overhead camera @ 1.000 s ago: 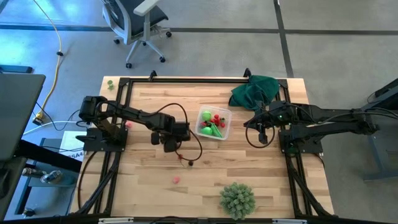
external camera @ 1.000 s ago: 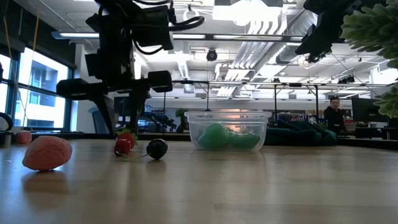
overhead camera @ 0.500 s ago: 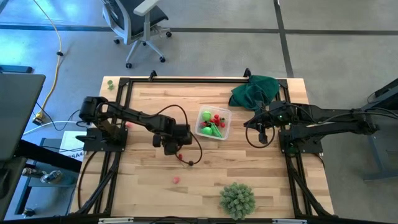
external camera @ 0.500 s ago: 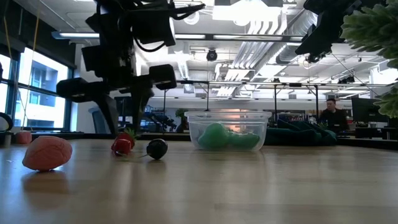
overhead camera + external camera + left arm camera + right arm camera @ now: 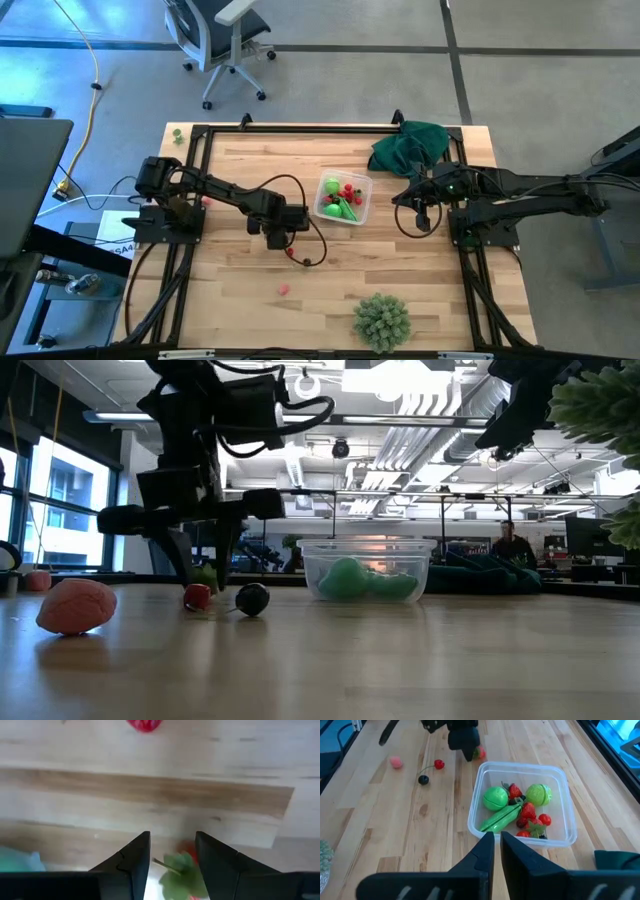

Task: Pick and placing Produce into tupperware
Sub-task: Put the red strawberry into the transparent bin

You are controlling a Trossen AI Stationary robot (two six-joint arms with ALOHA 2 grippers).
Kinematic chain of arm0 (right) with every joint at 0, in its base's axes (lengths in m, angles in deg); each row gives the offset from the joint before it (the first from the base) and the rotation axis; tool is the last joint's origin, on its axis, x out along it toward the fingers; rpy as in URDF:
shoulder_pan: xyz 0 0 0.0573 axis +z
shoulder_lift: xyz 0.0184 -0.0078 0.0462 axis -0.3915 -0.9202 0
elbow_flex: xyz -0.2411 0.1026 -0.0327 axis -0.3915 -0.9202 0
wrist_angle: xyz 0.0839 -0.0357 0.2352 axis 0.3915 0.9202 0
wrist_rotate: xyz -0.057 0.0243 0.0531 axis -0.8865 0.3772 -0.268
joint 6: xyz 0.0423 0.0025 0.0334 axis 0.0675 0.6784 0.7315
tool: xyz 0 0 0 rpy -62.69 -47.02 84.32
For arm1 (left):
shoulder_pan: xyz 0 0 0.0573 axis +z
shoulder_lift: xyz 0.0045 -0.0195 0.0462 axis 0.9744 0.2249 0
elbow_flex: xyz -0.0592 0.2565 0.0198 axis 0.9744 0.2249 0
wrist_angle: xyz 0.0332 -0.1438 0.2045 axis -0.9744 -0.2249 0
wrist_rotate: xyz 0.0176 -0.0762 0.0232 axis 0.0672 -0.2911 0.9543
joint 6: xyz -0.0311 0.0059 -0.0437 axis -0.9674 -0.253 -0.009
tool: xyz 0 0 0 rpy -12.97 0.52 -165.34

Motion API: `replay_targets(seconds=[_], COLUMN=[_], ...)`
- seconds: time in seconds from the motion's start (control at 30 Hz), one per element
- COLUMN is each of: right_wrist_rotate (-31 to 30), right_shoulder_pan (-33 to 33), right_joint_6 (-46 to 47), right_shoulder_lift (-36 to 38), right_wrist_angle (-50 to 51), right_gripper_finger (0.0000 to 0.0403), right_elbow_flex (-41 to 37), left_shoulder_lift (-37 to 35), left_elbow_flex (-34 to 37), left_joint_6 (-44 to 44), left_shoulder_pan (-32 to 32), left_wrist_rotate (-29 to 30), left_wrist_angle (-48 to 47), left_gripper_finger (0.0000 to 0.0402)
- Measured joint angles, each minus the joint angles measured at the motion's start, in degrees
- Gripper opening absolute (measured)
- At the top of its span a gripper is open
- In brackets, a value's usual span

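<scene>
The tupperware point(image 5: 344, 200) sits mid-table, a bit toward the far side, already holding two green round pieces, a long green one and several red strawberries point(image 5: 528, 811). Just left of it the left gripper point(image 5: 281, 231) has dropped lower than it was a second ago and now straddles a strawberry point(image 5: 181, 870) with a green leafy top; its fingers point(image 5: 131, 862) are apart on either side and not pinching it yet. The low view shows that arm nearly down at the tabletop beside a red cherry point(image 5: 197, 596) and a dark cherry point(image 5: 252, 599), while the pink piece point(image 5: 75, 605) lies well apart, nearer the camera. The wrist and low views give away the berry between the fingers; from above the arm hides it. The right gripper point(image 5: 421, 207) hangs right of the container, unmoved, fingers point(image 5: 483, 851) nearly together and holding nothing. The green cloth point(image 5: 412, 143) and spiky ball point(image 5: 381, 320) haven't budged. No readable writing anywhere but a few characters on a white label at the table's left.
</scene>
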Motion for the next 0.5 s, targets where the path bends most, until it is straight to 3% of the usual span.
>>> replay_targets(seconds=[0.3,0.5], right_wrist_rotate=[0.0,0.0], right_shoulder_pan=[0.0,0.0], right_joint_6=[0.0,0.0], right_shoulder_lift=[0.0,0.0], right_wrist_angle=[-0.1,0.0], right_gripper_finger=[0.0024,0.0024], right_elbow_flex=[0.0,0.0], left_shoulder_lift=[-0.3,-0.3], left_elbow_flex=[-3.2,-3.3], left_joint_6=[-16.8,-22.2], left_shoulder_pan=[0.0,0.0], left_wrist_rotate=[1.4,0.8], left_wrist_angle=[-4.7,-7.2], left_gripper_finger=[0.0147,0.0147])
